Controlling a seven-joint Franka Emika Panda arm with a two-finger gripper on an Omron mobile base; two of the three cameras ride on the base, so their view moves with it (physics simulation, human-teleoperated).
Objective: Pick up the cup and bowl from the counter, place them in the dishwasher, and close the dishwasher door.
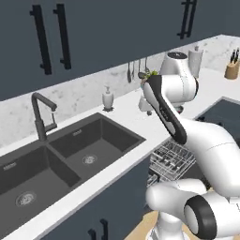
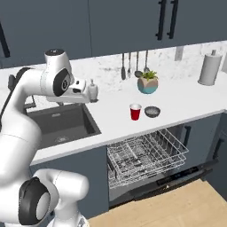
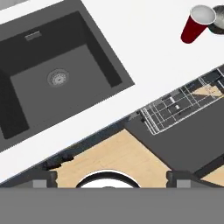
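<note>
The small bright red cup [image 2: 135, 111] stands upright on the long white marbled bench [image 2: 186, 104], close to its near edge. Just to the right of it sits the small dark grey round bowl [image 2: 152, 111]. The 2 are very close, but I cannot tell if they touch. In the hand view the red cup [image 3: 196, 24] is at the top right, and the bowl [image 3: 217, 22] peeks in at the picture's edge beside it.

Below them the dishwasher [image 2: 146, 155] is open. Its metal wire rack [image 2: 144, 153] is pulled out under the bench edge, and the flat dark dishwasher door [image 2: 177, 177] hangs down low near the wooden floor [image 2: 177, 206].

The robot's pincer [image 2: 91, 98] is held up high over the bench, near the right side of the dark double sink [image 2: 62, 124]. It is well apart from the cup, off to the cup's left. The 2 dark finger tips [image 3: 43, 179] show far apart at the bottom of the hand view, so the pincer is wide open and holds nothing.

Farther back on the bench a teal round pot with a green plant [image 2: 148, 83] stands near the wall. A white soap bottle [image 2: 92, 90] is behind the sink, and a roll of paper towels [image 2: 209, 67] stands far to the right.
</note>
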